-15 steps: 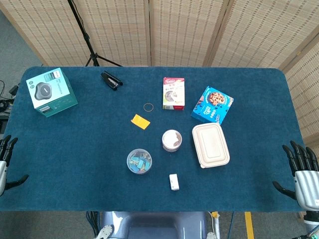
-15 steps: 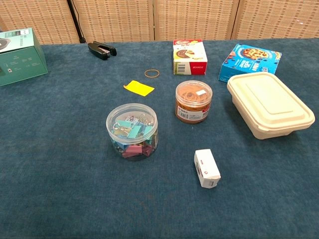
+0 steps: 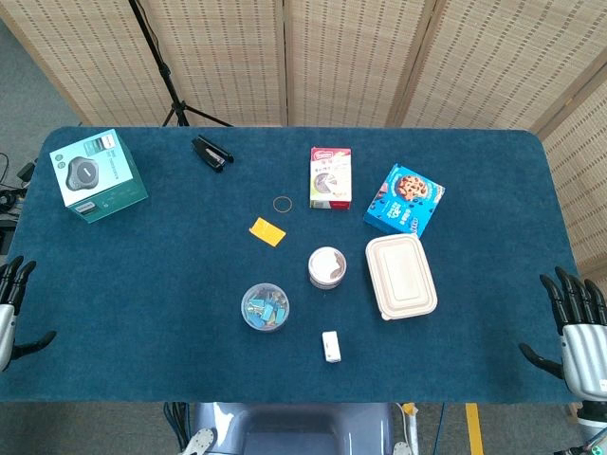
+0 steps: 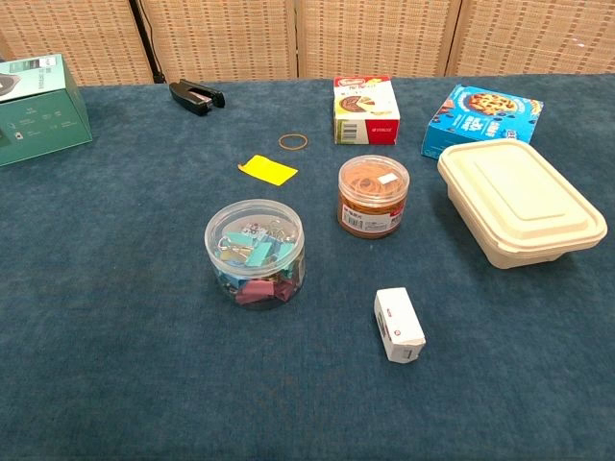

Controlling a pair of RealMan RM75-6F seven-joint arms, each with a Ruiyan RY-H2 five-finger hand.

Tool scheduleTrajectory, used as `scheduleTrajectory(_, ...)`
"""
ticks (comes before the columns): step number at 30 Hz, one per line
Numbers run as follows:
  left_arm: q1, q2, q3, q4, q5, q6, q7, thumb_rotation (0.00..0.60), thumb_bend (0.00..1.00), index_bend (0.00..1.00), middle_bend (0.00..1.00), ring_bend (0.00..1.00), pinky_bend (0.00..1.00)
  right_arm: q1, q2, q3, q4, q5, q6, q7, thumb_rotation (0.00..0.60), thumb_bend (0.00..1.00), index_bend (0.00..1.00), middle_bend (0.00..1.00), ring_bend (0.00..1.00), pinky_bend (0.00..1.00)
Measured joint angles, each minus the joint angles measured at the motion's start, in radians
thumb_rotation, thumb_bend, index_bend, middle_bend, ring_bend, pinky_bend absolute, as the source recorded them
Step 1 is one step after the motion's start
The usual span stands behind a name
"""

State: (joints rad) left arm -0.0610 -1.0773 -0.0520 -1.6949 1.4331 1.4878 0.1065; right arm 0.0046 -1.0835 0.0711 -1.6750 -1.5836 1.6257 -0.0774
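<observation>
My left hand [image 3: 11, 308] hangs off the table's left edge in the head view, fingers spread, holding nothing. Off the right edge my right hand [image 3: 575, 327] is likewise spread and empty. Neither hand shows in the chest view. On the blue table [image 3: 142, 284] a clear tub of binder clips [image 3: 265, 307] [image 4: 255, 253] stands near the front middle. A jar of rubber bands [image 3: 326, 267] [image 4: 372, 196] and a beige lidded container [image 3: 400, 276] [image 4: 519, 201] sit to its right. A small white box [image 3: 331, 346] [image 4: 399, 326] lies nearest the front edge.
A teal box [image 3: 98, 175] [image 4: 38, 108] stands at the back left, a black stapler [image 3: 211, 153] [image 4: 196, 97] to its right. A loose rubber band [image 3: 283, 203] [image 4: 293, 141], a yellow note [image 3: 267, 230] [image 4: 268, 170], a snack box [image 3: 330, 177] [image 4: 365, 109] and a blue cookie box [image 3: 404, 199] [image 4: 480, 119] lie mid-back.
Both hands have stayed still at the table's side edges. Nothing on the table has moved.
</observation>
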Motion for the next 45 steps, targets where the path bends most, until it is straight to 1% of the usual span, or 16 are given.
scheduleTrajectory(7,-0.015,-0.004,-0.002,0.020,-0.004,-0.029,-0.017,0.600,0.00,0.00,0.00,0.00,0.00,0.000,0.002,-0.001,-0.001,0.002,-0.004,0.006,0.600,0.00,0.00,0.00,0.00,0.00)
scheduleTrajectory(12,-0.033,-0.012,-0.003,0.044,0.021,-0.042,-0.049,0.600,0.00,0.00,0.00,0.00,0.00,0.001,0.002,-0.002,-0.001,-0.002,-0.006,0.008,0.600,0.00,0.00,0.00,0.00,0.00)
scheduleTrajectory(15,-0.062,-0.022,-0.013,0.075,0.038,-0.061,-0.091,0.600,0.00,0.00,0.00,0.00,0.00,0.002,0.002,-0.003,-0.002,-0.001,-0.010,0.008,0.600,0.00,0.00,0.00,0.00,0.00)
scheduleTrajectory(18,-0.104,-0.033,-0.026,0.101,0.050,-0.103,-0.125,0.600,0.00,0.00,0.00,0.00,0.00,0.004,0.002,-0.003,-0.001,0.004,-0.019,0.008,0.600,0.00,0.00,0.00,0.00,0.00)
scheduleTrajectory(24,-0.213,-0.043,-0.055,0.126,0.056,-0.236,-0.137,0.600,0.00,0.00,0.00,0.00,0.00,0.011,-0.002,0.001,0.003,0.022,-0.036,0.001,0.600,0.00,0.00,0.00,0.00,0.00)
scheduleTrajectory(29,-0.329,-0.062,-0.087,0.149,0.036,-0.388,-0.127,0.600,0.00,0.00,0.00,0.00,0.00,0.020,-0.007,0.007,0.010,0.044,-0.059,-0.004,0.600,0.00,0.00,0.00,0.00,0.00)
scheduleTrajectory(32,-0.404,-0.085,-0.110,0.176,0.005,-0.482,-0.130,0.600,0.00,0.00,0.00,0.00,0.00,0.026,-0.010,0.010,0.016,0.061,-0.076,-0.007,0.600,0.00,0.00,0.00,0.00,0.00)
scheduleTrajectory(37,-0.533,-0.167,-0.157,0.257,-0.060,-0.598,-0.098,0.600,0.00,0.01,0.00,0.00,0.00,0.037,-0.016,0.015,0.027,0.086,-0.104,-0.013,0.600,0.00,0.00,0.00,0.00,0.00)
scheduleTrajectory(45,-0.686,-0.292,-0.207,0.369,-0.156,-0.707,0.027,0.600,0.00,0.06,0.00,0.00,0.00,0.050,-0.021,0.026,0.043,0.128,-0.136,-0.014,0.600,0.00,0.00,0.00,0.00,0.00)
